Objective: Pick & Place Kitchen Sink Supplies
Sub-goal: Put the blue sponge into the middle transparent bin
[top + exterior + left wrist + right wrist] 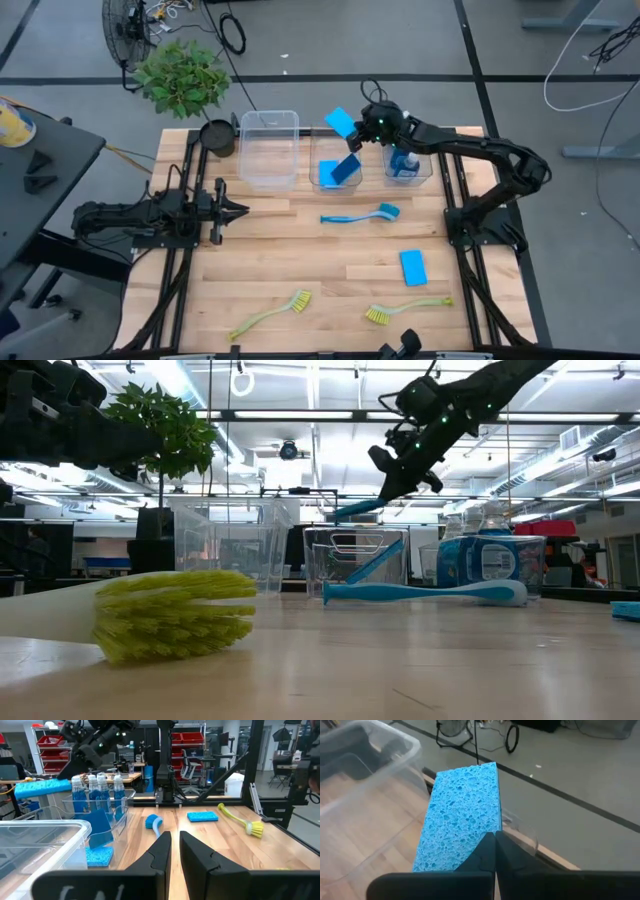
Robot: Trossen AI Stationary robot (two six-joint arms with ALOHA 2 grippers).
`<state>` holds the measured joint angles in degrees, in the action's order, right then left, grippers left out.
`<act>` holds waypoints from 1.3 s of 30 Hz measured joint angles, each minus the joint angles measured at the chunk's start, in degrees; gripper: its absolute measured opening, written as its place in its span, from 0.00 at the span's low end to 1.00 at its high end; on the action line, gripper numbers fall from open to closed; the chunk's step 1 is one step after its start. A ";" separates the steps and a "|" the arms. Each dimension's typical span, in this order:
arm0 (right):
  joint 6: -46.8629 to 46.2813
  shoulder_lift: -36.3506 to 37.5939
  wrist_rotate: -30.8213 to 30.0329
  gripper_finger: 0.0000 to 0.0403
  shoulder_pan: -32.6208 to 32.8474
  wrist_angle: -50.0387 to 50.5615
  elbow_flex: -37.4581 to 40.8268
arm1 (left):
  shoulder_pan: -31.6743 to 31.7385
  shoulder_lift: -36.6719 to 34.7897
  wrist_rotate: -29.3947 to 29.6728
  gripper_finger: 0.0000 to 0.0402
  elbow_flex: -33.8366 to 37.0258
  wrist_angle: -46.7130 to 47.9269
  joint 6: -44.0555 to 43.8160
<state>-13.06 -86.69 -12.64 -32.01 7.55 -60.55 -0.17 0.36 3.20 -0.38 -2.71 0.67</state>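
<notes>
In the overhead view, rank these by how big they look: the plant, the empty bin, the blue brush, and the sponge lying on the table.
1. Plant
2. Empty bin, close to the plant
3. Blue brush
4. Sponge

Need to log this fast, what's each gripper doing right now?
Left gripper: open, empty, near the table's left edge.
Right gripper: shut on a blue sponge, above the bins.

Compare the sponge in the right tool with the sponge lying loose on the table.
The held sponge is pinched in the shut right tool, up in the air above the middle bin; the table sponge lies flat on the wood, untouched. The held sponge sticks out at an angle past the bin's rim; the table sponge rests alone in the open. Both are flat, blue and rectangular.
</notes>
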 joint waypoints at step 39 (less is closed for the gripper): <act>0.04 -3.93 10.78 0.20 1.27 -1.34 0.00 | -0.01 -0.01 0.00 0.11 -0.01 -0.01 0.00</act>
<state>-13.02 -90.63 -1.86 -30.74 6.21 -60.55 -0.17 0.35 3.20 -0.39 -2.72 0.67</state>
